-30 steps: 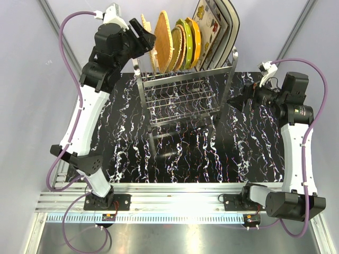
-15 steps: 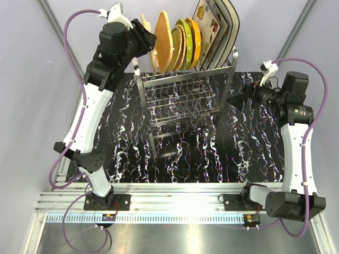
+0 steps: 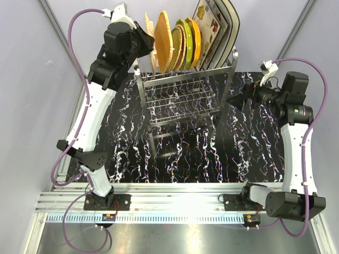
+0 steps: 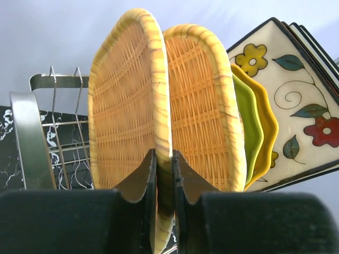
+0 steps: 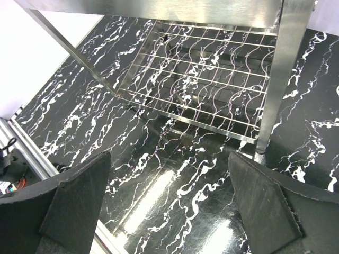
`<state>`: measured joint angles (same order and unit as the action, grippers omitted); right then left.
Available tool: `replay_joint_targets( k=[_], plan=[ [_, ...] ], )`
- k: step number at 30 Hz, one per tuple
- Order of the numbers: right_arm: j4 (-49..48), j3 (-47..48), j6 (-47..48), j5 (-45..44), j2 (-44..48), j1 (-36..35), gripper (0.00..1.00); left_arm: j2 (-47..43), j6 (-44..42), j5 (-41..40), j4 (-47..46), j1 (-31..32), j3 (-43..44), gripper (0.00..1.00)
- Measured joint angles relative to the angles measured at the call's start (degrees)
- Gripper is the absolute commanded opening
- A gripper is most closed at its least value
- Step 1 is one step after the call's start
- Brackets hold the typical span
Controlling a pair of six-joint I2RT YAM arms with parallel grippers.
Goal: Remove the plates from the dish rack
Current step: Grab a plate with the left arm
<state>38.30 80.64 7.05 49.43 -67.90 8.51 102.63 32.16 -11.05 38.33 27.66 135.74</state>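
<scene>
While the left arm (image 3: 91,112), stretched high, clamps its jaws on a woven plate (image 4: 124,106), the right arm (image 3: 294,145) holds jaws apart.

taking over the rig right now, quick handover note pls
Left gripper: shut on the rim of the end woven plate, which stands upright at the left end of the dish rack.
Right gripper: open, holding nothing, beside the rack's right side.
Done: no plate on the table.
To do: every plate, including the second woven plate, green plate, orange plate and square flowered plates.
</scene>
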Motion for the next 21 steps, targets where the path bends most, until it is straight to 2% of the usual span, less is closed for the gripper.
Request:
replay_joint_targets(
  k=[1, 2, 21],
  plan=[
    [-0.07, 0.0, -0.11, 0.2, 0.0, 0.0, 0.99, 0.0, 0.04, -0.13, 0.44, 0.0, 0.15, 0.0],
    [-0.15, 0.0, -0.33, 0.42, 0.0, 0.0, 1.0, 0.0, 0.02, -0.22, 0.66, 0.0, 0.31, 0.0],
    [-0.9, 0.0, -2.51, 2.4, 0.28, 0.0, 1.0, -0.55, 3.19, -1.27, -1.86, -0.02, 0.28, 0.0]
  ],
)
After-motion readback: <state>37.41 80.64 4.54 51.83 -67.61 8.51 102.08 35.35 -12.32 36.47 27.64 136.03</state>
